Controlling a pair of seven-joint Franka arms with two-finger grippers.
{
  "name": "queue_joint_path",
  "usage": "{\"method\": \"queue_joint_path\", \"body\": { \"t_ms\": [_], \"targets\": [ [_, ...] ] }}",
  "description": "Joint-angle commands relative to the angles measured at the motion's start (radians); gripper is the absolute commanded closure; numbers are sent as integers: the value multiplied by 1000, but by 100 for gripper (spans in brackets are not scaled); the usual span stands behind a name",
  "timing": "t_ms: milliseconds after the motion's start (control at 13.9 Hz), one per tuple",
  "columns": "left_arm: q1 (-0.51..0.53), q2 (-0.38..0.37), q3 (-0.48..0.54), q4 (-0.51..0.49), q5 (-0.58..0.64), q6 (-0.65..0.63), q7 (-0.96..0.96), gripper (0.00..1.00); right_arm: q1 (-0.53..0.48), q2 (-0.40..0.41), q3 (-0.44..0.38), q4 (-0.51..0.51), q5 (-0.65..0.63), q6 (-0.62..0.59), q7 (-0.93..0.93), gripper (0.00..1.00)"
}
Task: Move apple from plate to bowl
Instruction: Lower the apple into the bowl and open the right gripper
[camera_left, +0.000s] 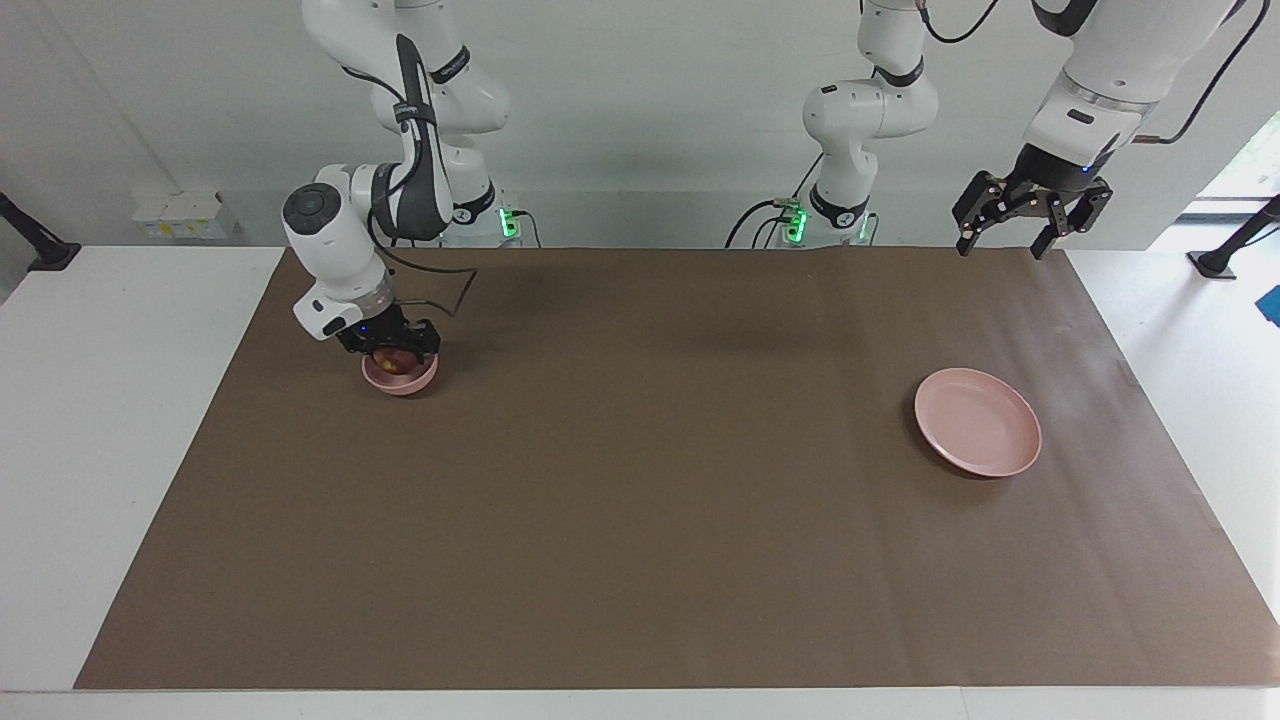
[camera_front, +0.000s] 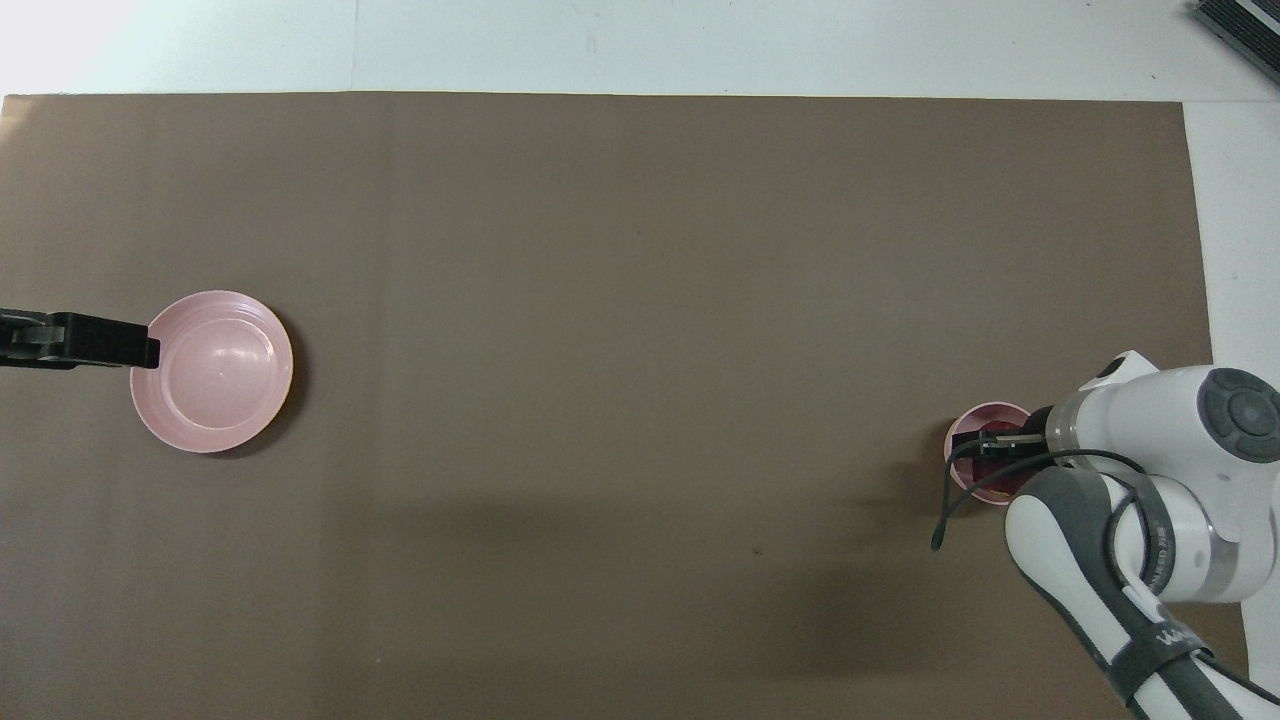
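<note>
Dark red apple (camera_left: 392, 361) inside bowl (camera_left: 400, 377), clamped in right hand (camera_left: 390, 356).

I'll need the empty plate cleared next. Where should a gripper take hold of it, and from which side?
Grip the plate by its low rim, coming down from above at a slant with one finger inside and one outside. It lies flat on the mat, too wide to span. The open left gripper, waiting up near it, is the handier; the right gripper holds the apple in the bowl.

Facing camera high across table toward robots; overhead looks steeply down from robots' end; both share brown mat (camera_left: 640, 480).
</note>
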Motion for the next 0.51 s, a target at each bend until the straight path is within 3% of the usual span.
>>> {"method": "queue_joint_path", "body": {
  "t_ms": [0,216,433],
  "targets": [
    [9,-11,-1,0,-10,-9,4,0,-9,11,14,3,-18,5,15,1],
    [9,-11,-1,0,-10,-9,4,0,26,4,17,31,-18,-15,52,0],
    [9,-11,-1,0,-10,-9,4,0,32,-13,21,150,-18,-186,46,0]
  ]
}}
